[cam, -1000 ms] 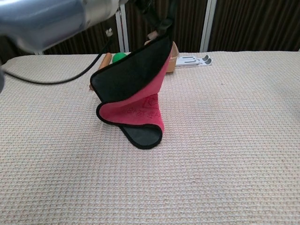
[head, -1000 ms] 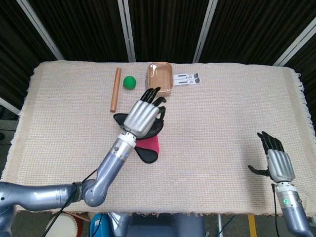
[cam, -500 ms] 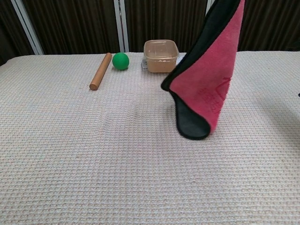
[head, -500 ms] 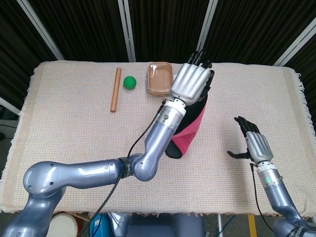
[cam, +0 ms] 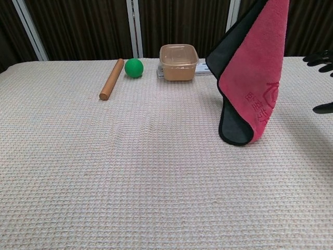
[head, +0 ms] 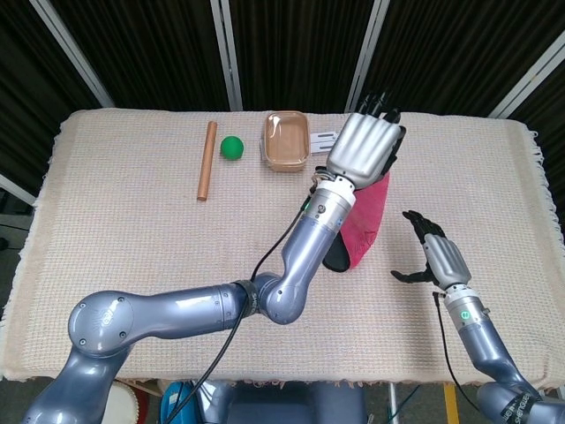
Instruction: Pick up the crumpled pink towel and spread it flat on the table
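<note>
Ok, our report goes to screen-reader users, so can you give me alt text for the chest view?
A pink towel with a black backing hangs folded from above, its lower end just over the beige woven table cover. Behind stand a wooden rod, green ball and tan plastic container.

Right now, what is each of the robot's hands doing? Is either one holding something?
Left hand: holds the pink towel, which hangs down from it.
Right hand: open, fingers apart, holding nothing, beside the towel.

The long brown wooden rod (head: 206, 160) lies left of the small green ball (head: 231, 147); the square tan plastic container (head: 286, 140) sits right of the ball, on the beige woven tablecloth (head: 124, 238).
</note>
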